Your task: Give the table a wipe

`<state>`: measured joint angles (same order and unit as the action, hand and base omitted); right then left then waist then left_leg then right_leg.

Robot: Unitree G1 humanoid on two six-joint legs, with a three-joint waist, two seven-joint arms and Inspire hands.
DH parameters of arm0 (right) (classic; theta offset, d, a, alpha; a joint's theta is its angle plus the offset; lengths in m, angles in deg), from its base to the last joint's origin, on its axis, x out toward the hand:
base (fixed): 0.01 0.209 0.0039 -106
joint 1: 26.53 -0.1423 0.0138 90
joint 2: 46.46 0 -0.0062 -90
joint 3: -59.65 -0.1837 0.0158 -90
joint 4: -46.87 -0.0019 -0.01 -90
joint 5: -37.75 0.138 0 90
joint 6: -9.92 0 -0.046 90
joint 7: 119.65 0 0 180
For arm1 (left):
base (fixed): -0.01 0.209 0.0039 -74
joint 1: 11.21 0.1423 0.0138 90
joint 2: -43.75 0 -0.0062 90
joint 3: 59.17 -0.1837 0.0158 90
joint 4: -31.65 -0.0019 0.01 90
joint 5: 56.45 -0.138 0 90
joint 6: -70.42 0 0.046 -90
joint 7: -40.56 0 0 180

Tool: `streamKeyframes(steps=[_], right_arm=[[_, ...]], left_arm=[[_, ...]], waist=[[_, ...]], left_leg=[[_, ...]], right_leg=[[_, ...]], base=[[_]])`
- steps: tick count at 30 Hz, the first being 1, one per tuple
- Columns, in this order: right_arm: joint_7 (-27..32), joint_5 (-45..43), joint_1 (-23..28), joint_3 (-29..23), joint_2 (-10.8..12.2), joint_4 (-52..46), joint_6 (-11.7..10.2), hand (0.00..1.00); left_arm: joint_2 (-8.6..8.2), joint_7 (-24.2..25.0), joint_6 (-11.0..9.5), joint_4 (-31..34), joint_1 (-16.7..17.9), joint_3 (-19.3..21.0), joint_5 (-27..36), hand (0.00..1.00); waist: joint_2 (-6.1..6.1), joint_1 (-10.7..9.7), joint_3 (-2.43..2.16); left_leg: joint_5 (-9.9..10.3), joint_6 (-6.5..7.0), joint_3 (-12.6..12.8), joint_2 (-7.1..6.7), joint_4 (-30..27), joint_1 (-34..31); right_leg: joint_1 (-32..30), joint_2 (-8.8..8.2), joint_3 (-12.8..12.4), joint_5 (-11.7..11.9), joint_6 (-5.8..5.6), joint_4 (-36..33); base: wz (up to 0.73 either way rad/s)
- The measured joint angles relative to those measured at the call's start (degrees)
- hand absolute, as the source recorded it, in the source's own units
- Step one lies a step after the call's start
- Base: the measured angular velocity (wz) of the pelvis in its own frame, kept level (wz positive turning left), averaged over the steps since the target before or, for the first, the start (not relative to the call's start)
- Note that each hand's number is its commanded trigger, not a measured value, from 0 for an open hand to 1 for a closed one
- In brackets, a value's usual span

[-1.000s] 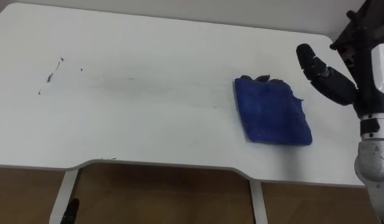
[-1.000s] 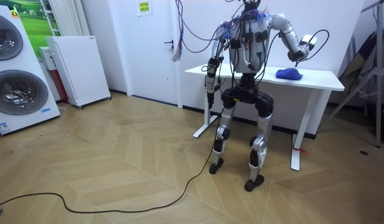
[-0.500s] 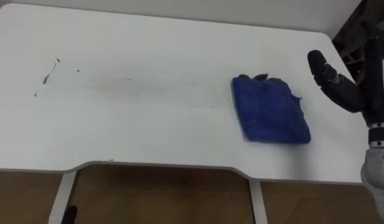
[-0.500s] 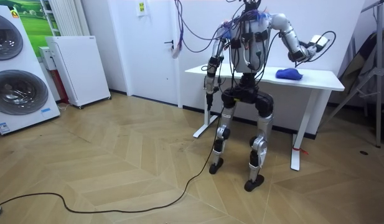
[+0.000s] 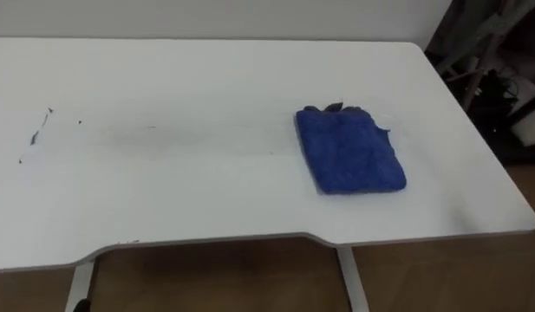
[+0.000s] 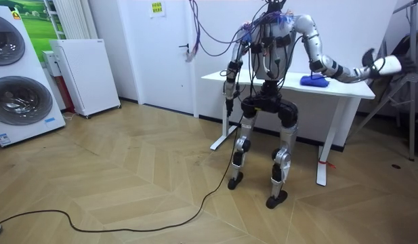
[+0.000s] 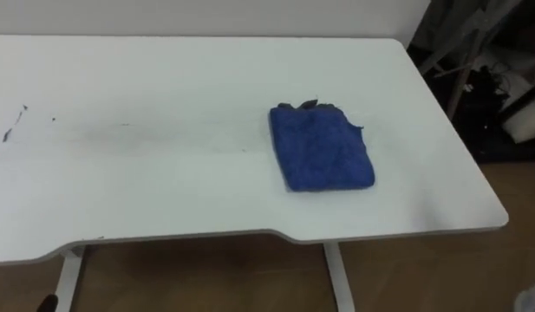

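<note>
Folded blue terry cloth (image 5: 349, 152) lies flat on the white rectangular table (image 5: 189, 199), right of centre, nothing holding it. Small dark specks (image 5: 35, 135) sit near the table's left end, w/ a faint streak running from them toward the cloth.

Change vs 1 s ago: my right hand (image 6: 383, 64) was hovering just right of the cloth; now the arm's swung out sideways past the table's right end, well clear. Fingers look straight and released, holding nothing, but it's small in the room view so approx only. Head cam shifted too; the cloth itself hasn't moved on the table.

Left hand (image 6: 228, 99) hangs by my side at the table's front edge; can't tell its fingers' state.

Read for task: cloth let go, specks remain at the left end, so the table isn't clean there.
</note>
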<state>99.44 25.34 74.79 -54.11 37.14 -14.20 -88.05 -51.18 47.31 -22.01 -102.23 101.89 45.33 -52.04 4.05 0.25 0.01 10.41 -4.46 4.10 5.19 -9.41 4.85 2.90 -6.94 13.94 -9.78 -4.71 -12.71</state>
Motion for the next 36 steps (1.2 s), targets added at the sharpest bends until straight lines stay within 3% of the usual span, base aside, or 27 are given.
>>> streamKeyframes(steps=[4, 8, 12, 14, 18, 22, 25, 30, 31, 36], right_arm=[[0.9, 6.3, 1.5, -0.1, 0.6, 5.4, 1.5, 0.00], [1.0, 10.8, 3.3, -0.1, 1.8, 7.3, 1.6, 0.00], [0.7, 19.5, 3.5, -0.1, 3.4, 18.8, 1.8, 0.00], [-0.1, 23.6, 3.7, 0.0, 4.6, 23.9, 2.1, 0.00], [-4.2, 27.1, 5.8, 0.3, 9.0, 31.1, 4.5, 0.00], [-9.3, 22.8, 6.4, 5.5, 11.4, 35.1, 8.2, 0.00], [-11.1, 18.2, 5.1, 11.4, 11.6, 36.0, 9.3, 0.00], [-13.8, 11.2, 2.2, 18.8, 12.1, 35.9, 9.4, 0.00], [-14.2, 8.9, 2.1, 20.7, 12.4, 34.3, 9.6, 0.00], [-17.7, 5.3, -0.1, 27.1, 13.3, 30.8, 9.0, 0.00]], left_arm=[[-0.04, -0.3, 0.0, 0.0, 0.3, 0.0, 1.6, 0.00], [-0.05, -0.4, 0.0, 0.4, 0.4, 0.1, 1.7, 0.00], [-0.13, -1.1, 0.7, 0.4, 0.5, 0.1, 2.8, 0.00], [-0.17, -1.8, 0.8, -0.5, 0.5, 0.1, 2.8, 0.00], [-1.23, -2.8, 1.7, -0.8, 1.4, 0.1, 2.2, 0.00], [-1.63, -2.9, 3.0, -1.0, 1.5, 0.1, 2.0, 0.00], [-1.53, -5.4, 3.4, -2.0, 1.2, -1.7, 1.9, 0.00], [-1.95, -8.7, 3.4, -5.7, -0.4, -5.9, 1.7, 0.00], [-2.26, -9.4, 3.4, -5.6, -1.1, -7.0, 1.5, 0.00], [-3.92, -10.2, 3.3, -5.6, -2.9, -9.6, -0.2, 0.00]], waist=[[-0.35, -0.8, 0.06], [-0.21, -1.5, 0.03], [-0.08, -1.5, -0.16], [-0.46, -1.5, -0.08], [-1.10, -1.5, -0.16], [-1.71, -1.3, -0.07], [-1.82, -1.2, -0.25], [-2.58, 0.7, -0.22], [-2.82, 1.9, -0.17], [-3.85, 3.7, 0.03]], left_leg=[[0.0, 0.01, 0.3, -0.03, 0.1, -0.2], [0.1, 0.04, 0.5, -0.04, 0.1, -0.1], [0.5, 0.12, 0.6, -0.10, 0.1, -0.1], [0.6, 0.12, 0.6, -0.10, 0.0, -0.1], [1.1, 0.12, 0.6, -0.10, 0.0, 0.7], [1.5, 0.19, 1.0, -0.09, -0.2, 0.9], [1.5, 0.20, 1.0, -0.10, -0.1, 0.9], [1.5, 0.16, 0.9, -0.08, -0.1, 1.0], [1.6, 0.16, 0.9, -0.05, -0.2, 0.7], [1.6, 0.15, 0.5, -0.05, -0.3, -0.4]], right_leg=[[0.0, 0.31, -1.4, 0.0, 0.10, 0.0], [-0.1, 0.31, -1.5, -0.1, 0.08, 0.3], [0.1, 0.55, -2.5, -0.2, -0.01, 1.0], [0.3, 0.64, -2.8, -0.2, -0.01, 1.2], [1.4, 0.71, -2.9, -0.4, -0.20, 2.0], [1.4, 0.71, -3.2, -0.5, -0.27, 1.9], [1.5, 0.74, -3.2, -0.5, -0.28, 2.0], [1.8, 0.79, -3.0, -0.5, -0.27, 2.1], [1.5, 0.79, -3.0, -0.5, -0.27, 2.1], [1.1, 0.83, -2.3, -0.5, -0.27, 2.4]], base=[[-0.03], [0.03], [0.03], [0.00], [-0.01], [-0.05], [-0.01], [0.01], [0.03], [0.06]])
